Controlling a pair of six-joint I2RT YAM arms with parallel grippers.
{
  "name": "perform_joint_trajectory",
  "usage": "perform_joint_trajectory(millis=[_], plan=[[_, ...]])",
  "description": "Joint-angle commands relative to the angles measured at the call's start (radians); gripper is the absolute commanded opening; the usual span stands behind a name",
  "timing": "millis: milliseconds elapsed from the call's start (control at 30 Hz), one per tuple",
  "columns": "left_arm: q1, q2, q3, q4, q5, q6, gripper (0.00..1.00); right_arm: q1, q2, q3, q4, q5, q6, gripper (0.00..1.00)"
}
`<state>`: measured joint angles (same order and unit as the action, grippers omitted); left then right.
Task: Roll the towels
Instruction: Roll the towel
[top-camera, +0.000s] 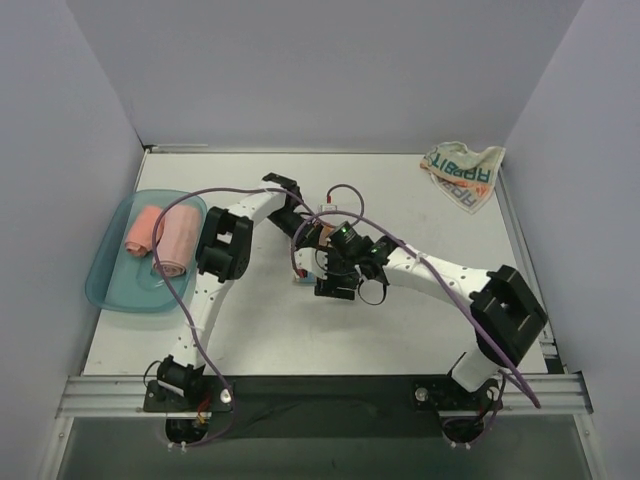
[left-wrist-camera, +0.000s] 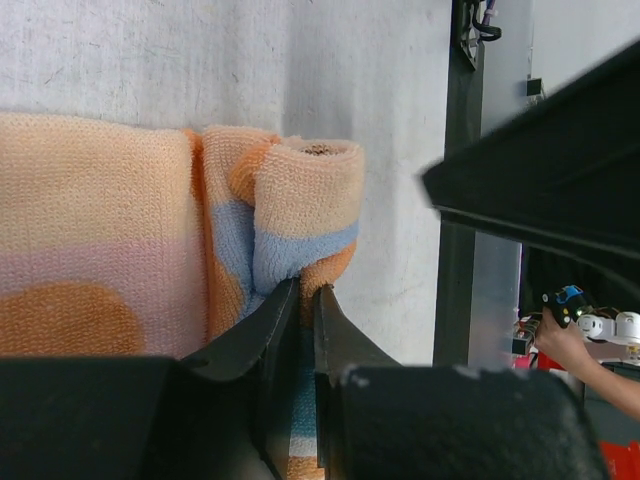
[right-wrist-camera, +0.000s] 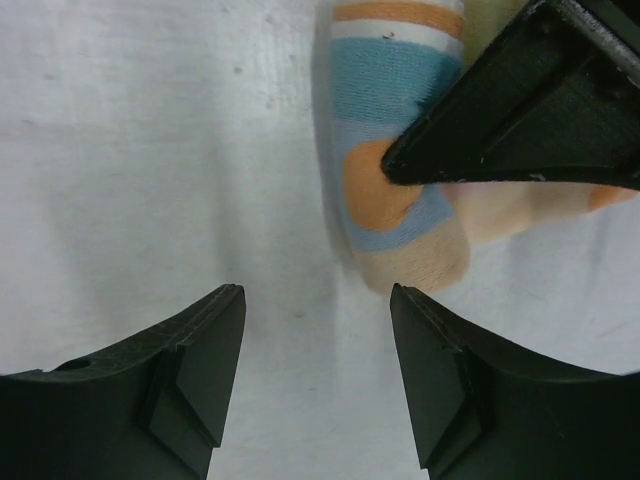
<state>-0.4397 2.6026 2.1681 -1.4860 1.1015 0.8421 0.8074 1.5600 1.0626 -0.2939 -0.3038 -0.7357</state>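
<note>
Two pink rolled towels (top-camera: 178, 238) in teal plastic tray (top-camera: 108, 292); left tool (left-wrist-camera: 305, 292) clenched on half-rolled striped cloth towel (left-wrist-camera: 300, 200); right tool (right-wrist-camera: 315, 300) released; whitish RABBIT towel (top-camera: 463, 172) crumpled, far right.

White table (top-camera: 300, 335), matte and faintly scuffed. Plain pale-lavender panels box it in: back wall (top-camera: 320, 70) at the table's far edge, left wall (top-camera: 50, 200) and right wall (top-camera: 590, 150) along its sides. Aluminium rail (top-camera: 110, 395) along the table's near edge, darker grey surface (top-camera: 320, 455) below it. Light is even, shadows on the table soft.
</note>
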Motion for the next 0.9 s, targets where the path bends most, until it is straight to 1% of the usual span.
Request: perform_joint_trajectory(millis=[0, 100, 267, 367, 467, 533, 600, 633, 767, 867], plan=[[0.004, 0.065, 0.012, -0.089, -0.141, 0.089, 0.18, -0.008, 0.074, -0.044, 0.222, 0.164, -0.189, 0.60], [0.004, 0.067, 0.016, -0.089, -0.140, 0.087, 0.18, -0.013, 0.101, -0.062, 0.315, 0.164, -0.235, 0.60], [0.004, 0.070, 0.018, -0.089, -0.141, 0.084, 0.18, -0.010, 0.143, -0.058, 0.326, 0.124, -0.266, 0.56], [0.004, 0.068, 0.016, -0.089, -0.140, 0.084, 0.18, -0.007, 0.138, -0.061, 0.332, 0.127, -0.271, 0.55], [0.004, 0.070, 0.018, -0.089, -0.141, 0.083, 0.18, -0.011, 0.085, -0.038, 0.247, 0.085, -0.277, 0.54], [0.002, 0.071, 0.021, -0.089, -0.141, 0.080, 0.18, -0.017, 0.034, -0.036, 0.184, 0.016, -0.301, 0.57], [0.004, 0.071, 0.021, -0.089, -0.140, 0.080, 0.18, -0.016, 0.031, -0.026, 0.156, -0.009, -0.326, 0.59], [0.006, 0.070, 0.018, -0.089, -0.140, 0.084, 0.18, -0.017, 0.057, -0.015, 0.135, -0.021, -0.332, 0.59], [0.004, 0.065, 0.010, -0.089, -0.138, 0.089, 0.19, -0.040, 0.155, 0.014, 0.159, -0.029, -0.349, 0.59], [0.006, 0.067, 0.013, -0.089, -0.138, 0.087, 0.19, -0.062, 0.204, 0.037, 0.160, -0.043, -0.344, 0.56]])
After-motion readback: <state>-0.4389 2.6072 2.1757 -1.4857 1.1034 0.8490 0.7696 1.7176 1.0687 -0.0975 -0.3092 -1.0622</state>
